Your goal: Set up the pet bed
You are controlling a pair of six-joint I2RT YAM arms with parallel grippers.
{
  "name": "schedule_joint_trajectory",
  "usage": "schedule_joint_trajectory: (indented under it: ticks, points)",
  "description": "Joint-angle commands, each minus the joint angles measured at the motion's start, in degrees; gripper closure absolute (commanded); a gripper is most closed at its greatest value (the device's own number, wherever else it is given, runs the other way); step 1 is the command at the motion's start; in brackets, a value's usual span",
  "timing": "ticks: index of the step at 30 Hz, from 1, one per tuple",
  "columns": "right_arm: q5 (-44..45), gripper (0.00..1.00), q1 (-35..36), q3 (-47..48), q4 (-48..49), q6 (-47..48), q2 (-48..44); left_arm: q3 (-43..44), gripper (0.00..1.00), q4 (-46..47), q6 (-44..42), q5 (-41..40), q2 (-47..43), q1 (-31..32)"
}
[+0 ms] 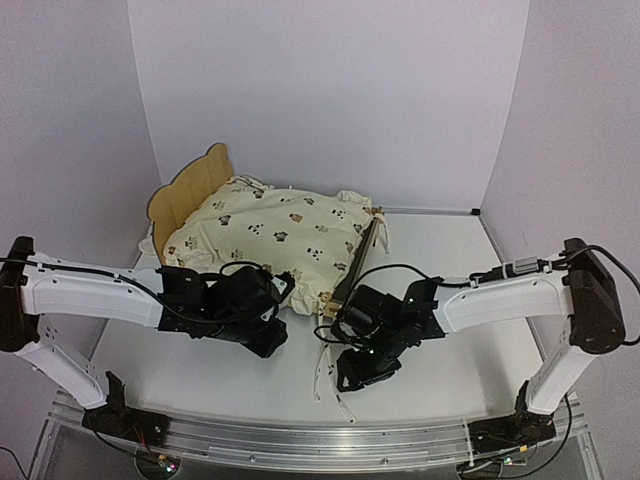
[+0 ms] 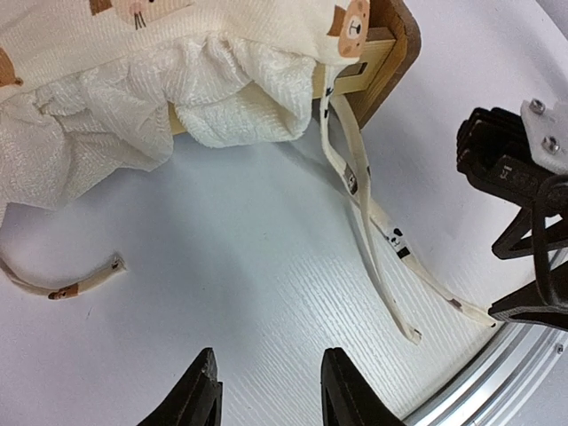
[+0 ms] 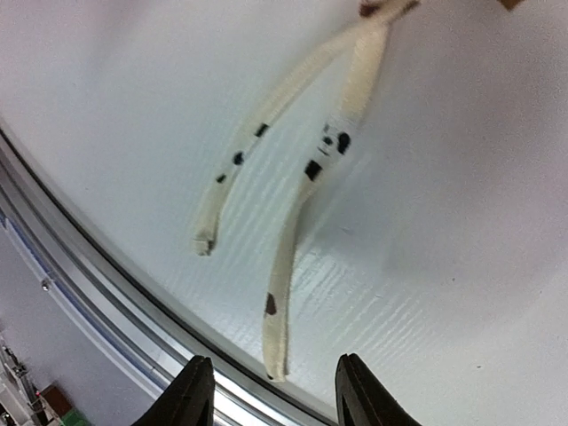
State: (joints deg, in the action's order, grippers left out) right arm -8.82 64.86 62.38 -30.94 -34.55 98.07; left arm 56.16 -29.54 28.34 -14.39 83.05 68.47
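The left hand (image 2: 269, 364) is hovering with its fingers apart and gripping nothing over the white desk (image 2: 222, 266), near the cream animal-print ruffled cover (image 2: 133, 106). The right hand (image 3: 275, 366), likewise spread and gripping nothing, is hanging above the cream fabric ties (image 3: 293, 231). The light plywood pet bed with bear-ear headboard (image 1: 190, 195) is sitting left of centre in the top view, under the cover.

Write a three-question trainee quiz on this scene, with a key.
1. True or false: the cover lies over the bed.
2. What do the right fingers hold? A) a tie B) nothing C) the cover
3. Fill in: ___ ties lie on the table in the right wrist view.
Key: 1 true; 2 B; 3 two.
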Motion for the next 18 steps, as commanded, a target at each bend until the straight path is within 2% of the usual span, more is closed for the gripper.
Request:
schedule_joint_trajectory:
  ticks: [1,7,18]
  points:
    - [4.65,0.52,1.94,-2.99,-0.39,-0.48,-1.49,0.16,0.62,4.10,-0.65,1.02,1.37,-1.10]
    - [8.67,0.52,5.48,-3.93,2.50,-0.59,-1.09,0.22,0.63,6.99,-0.58,2.57,3.12,-2.20]
    - [14.12,0.60,8.93,-1.84,4.51,0.04,4.09,0.41,0.64,7.55,-0.22,2.79,3.77,-2.81]
